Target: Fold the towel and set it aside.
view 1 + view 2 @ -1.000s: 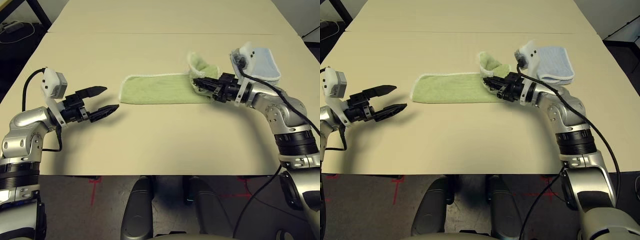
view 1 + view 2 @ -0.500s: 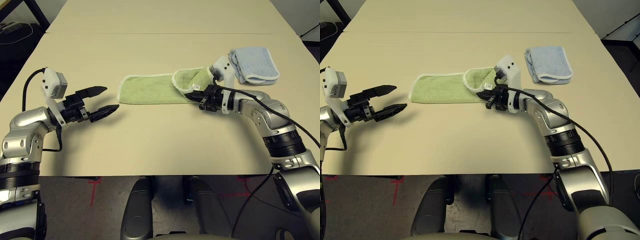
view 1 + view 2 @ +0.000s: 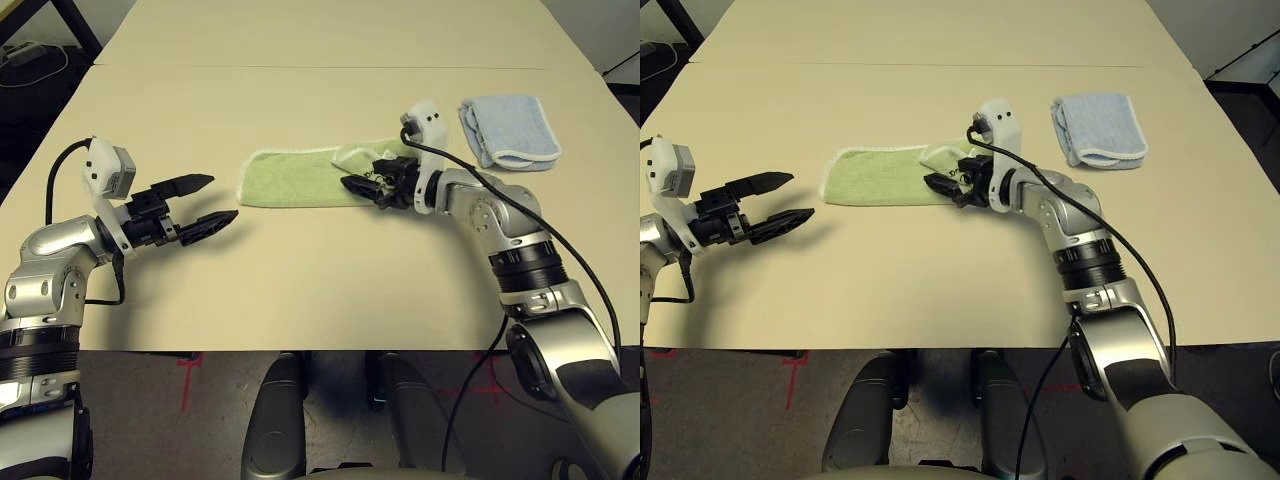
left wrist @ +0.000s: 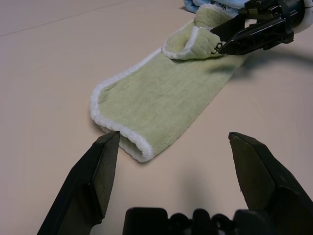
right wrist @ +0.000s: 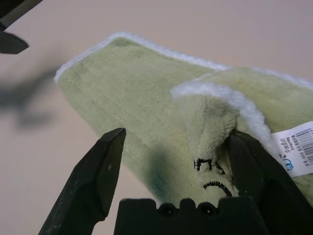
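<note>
**Beige table, towel mid-fold**

Wide beige table [image 3: 330,270], seam across the far side. Green towel [image 3: 290,178] laid as a long strip near the middle, its right end turned back over itself in a loose hump. Blue folded towel [image 3: 508,130] well apart, toward the far right. Right gripper [image 3: 362,184] low over the turned end, fingers spread, cloth bunched between them against one finger; firm hold not evident. Left gripper [image 3: 205,201] spread wide, holding nothing, just beside the strip's left end. Likely faults: hump springing back or landing skewed for lack of a firm hold. No containers present.
</note>
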### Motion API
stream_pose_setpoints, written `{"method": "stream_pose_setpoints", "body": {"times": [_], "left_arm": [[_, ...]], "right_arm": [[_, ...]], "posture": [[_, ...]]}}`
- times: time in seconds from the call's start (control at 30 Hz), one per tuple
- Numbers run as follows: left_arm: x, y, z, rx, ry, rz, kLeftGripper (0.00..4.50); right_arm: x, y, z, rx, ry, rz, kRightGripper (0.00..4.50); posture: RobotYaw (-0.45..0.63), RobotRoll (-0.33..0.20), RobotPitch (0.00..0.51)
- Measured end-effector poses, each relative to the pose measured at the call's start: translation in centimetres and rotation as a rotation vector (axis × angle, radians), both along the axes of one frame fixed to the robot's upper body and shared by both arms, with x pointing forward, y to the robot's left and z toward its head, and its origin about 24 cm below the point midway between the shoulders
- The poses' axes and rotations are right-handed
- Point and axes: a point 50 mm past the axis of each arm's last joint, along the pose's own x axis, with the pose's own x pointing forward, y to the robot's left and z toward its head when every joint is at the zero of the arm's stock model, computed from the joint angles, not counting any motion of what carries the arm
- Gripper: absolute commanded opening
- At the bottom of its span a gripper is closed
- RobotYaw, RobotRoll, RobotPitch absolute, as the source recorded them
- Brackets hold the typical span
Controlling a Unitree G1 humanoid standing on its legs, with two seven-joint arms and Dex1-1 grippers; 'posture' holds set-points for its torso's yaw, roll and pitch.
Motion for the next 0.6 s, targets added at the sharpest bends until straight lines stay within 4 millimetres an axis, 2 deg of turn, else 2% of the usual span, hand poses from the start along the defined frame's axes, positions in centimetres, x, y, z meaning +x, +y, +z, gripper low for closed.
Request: {"method": "stream_pose_setpoints", "body": {"times": [0.1, 0.3, 0.6], "left_arm": [[0.0, -0.1, 0.0, 0.000, -0.002, -0.002, 4.50], [-0.1, -0.1, -0.1, 0.002, 0.002, -0.004, 4.50], [0.1, -0.5, 0.1, 0.001, -0.008, -0.017, 4.50]], "right_arm": [[0.0, 0.5, 0.7, -0.021, -0.050, 0.045, 4.47], [-0.3, 0.0, 1.7, -0.044, -0.107, 0.087, 4.47], [-1.6, 1.3, 2.2, -0.049, -0.132, 0.215, 4.47]], "posture": [[0.10, 0.000, 0.210], [0.09, 0.000, 0.209], [0.09, 0.000, 0.208]]}}
